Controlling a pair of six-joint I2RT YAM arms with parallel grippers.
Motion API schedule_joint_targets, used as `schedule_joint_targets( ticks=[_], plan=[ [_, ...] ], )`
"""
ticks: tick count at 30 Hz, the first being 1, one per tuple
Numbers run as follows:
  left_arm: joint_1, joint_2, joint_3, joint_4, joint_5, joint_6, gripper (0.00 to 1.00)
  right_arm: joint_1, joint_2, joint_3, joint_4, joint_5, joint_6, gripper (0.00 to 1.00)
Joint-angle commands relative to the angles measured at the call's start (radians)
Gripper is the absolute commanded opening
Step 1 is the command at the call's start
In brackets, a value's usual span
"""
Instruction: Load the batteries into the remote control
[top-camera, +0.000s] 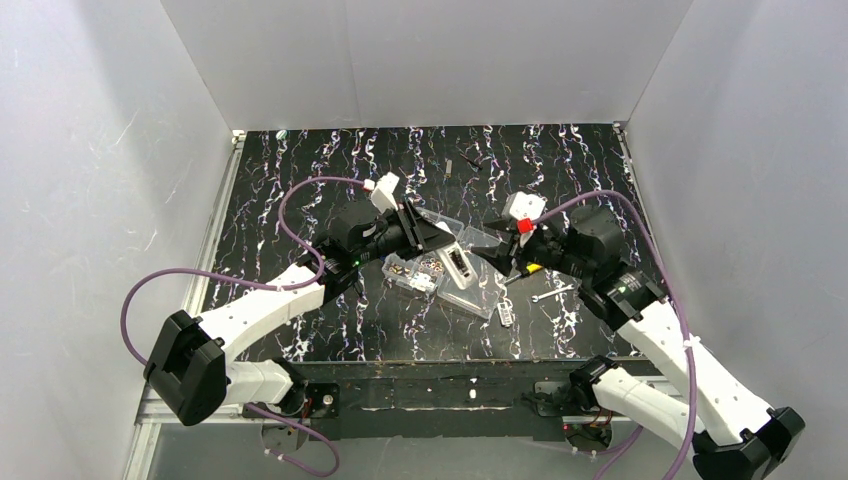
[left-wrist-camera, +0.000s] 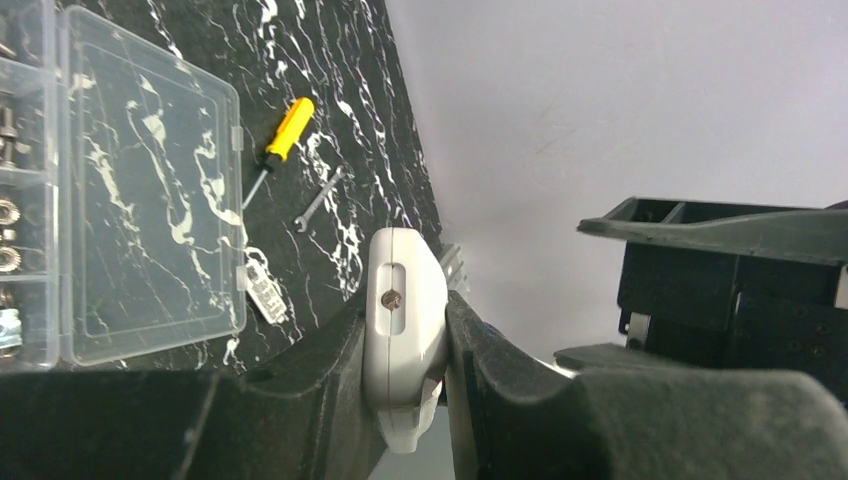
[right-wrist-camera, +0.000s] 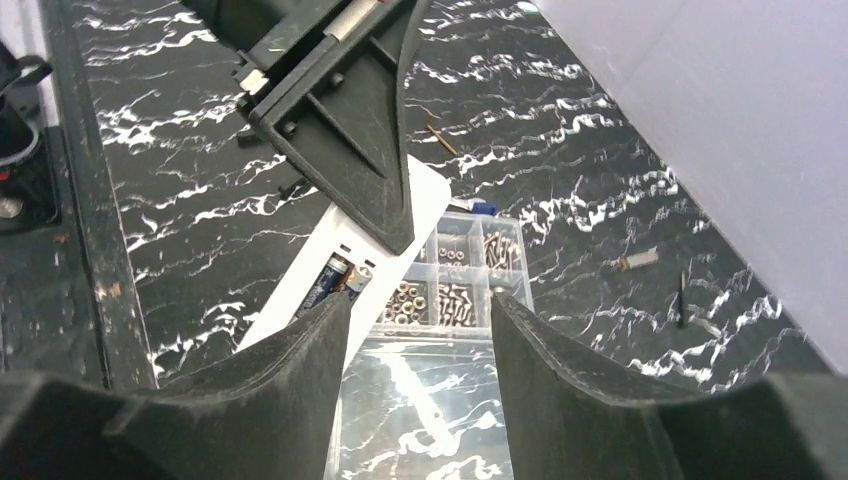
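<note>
Organiser box (left-wrist-camera: 150, 200), screwdriver (left-wrist-camera: 285, 135), small wrench (left-wrist-camera: 322, 195)

Surface (top-camera: 560, 160): black with white veining. A clear organiser box (left-wrist-camera: 150, 190) lay open on it, lid flat, small hardware in its compartments. Beside the lid lay a yellow-handled screwdriver (left-wrist-camera: 278, 140), a small spanner (left-wrist-camera: 322, 195) and a ribbed white piece (left-wrist-camera: 262, 290).

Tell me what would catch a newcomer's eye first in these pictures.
The left claw grips the white remote control in the air at the middle of the scene, with batteries showing in its open bay. The right claw hangs open and empty facing it, above the clear organiser box of screws. A yellow-handled screwdriver lies beside the box on the black marbled table.
</note>
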Motion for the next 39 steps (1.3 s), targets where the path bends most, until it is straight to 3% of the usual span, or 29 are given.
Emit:
schedule_joint_targets(
  ticks=[1, 9, 14, 28, 39],
  plan=[
    [-0.003, -0.034, 0.038, 0.07, 0.105, -0.052, 0.0, -0.088, 0.043, 0.118, -0.151, -0.38, -0.243, 0.62],
    [-0.002, -0.033, 0.071, 0.092, 0.202, -0.077, 0.0, -0.184, 0.088, 0.135, -0.167, -0.718, -0.384, 0.61],
    [-0.003, -0.035, 0.074, 0.1, 0.221, -0.077, 0.0, -0.193, 0.121, 0.136, -0.165, -0.849, -0.429, 0.52],
    [-0.003, -0.006, 0.088, 0.135, 0.244, -0.1, 0.0, -0.193, 0.142, 0.115, -0.095, -0.878, -0.432, 0.45],
    [-0.005, 0.003, 0.092, 0.136, 0.256, -0.099, 0.0, -0.193, 0.158, 0.117, -0.038, -0.832, -0.419, 0.45]
  ],
)
